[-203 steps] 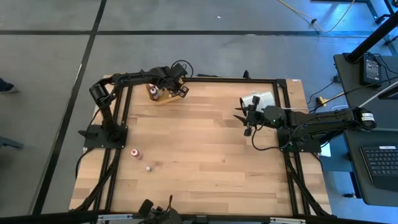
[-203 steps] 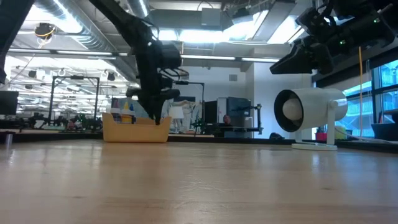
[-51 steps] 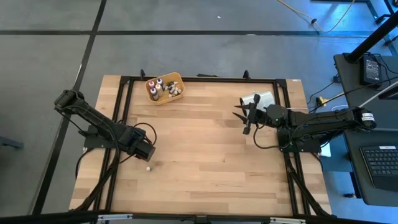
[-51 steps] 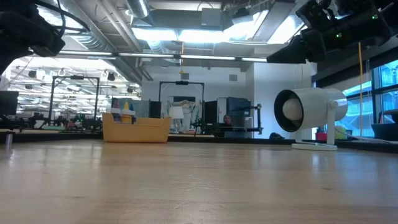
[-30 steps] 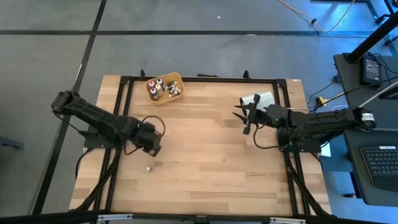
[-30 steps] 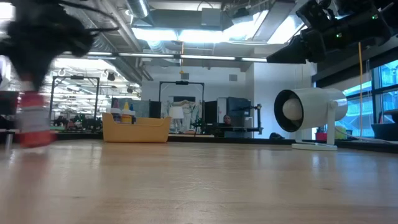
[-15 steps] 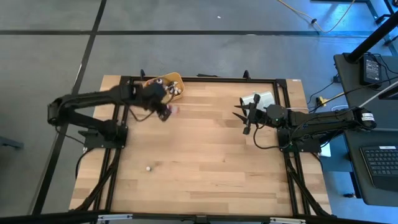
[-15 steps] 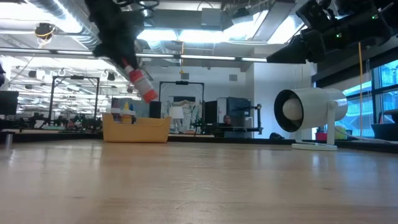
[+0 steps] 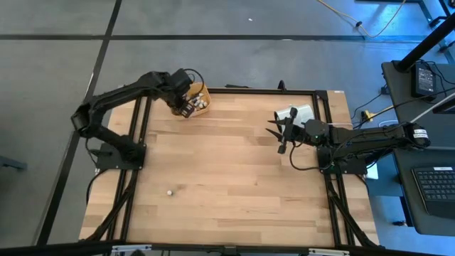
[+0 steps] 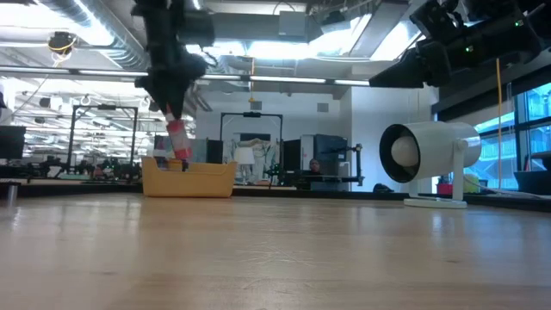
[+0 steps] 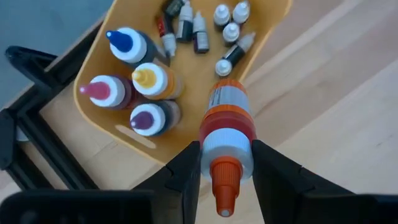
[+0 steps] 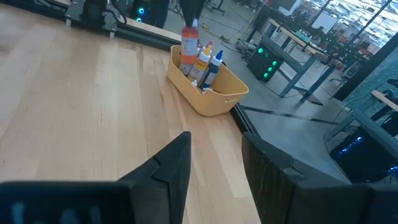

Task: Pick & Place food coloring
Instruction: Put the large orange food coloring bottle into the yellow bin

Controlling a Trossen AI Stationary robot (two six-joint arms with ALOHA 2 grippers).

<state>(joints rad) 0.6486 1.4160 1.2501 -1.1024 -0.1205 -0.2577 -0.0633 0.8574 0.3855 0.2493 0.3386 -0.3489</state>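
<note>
High view: wooden desk [image 9: 234, 171] inside a black frame, with the left arm reaching to the far left corner and the right arm waiting near the right edge beside a large white cylinder [image 10: 428, 164], which this view half hides behind that arm. The left claw [image 11: 225, 163] is clamped on a red-orange food coloring bottle [image 11: 226, 127] with a pale cap and orange tip, held above the yellow-orange tray [image 9: 203, 90]; from overhead the bottle itself cannot be made out beneath the arm, while the low view shows it hanging just above the tray's near wall. The left wrist view shows four larger bottles with blue, pink, yellow and purple tips standing in the tray, and a cluster of small bottles [image 11: 229, 28] lying at its far end, their labels too small to read. The right claw [image 9: 279, 131] hovers over bare wood, its fingers apart and holding nothing. A small white speck [image 9: 169, 191] lies alone on the desk near the left front, too small to identify.
</note>
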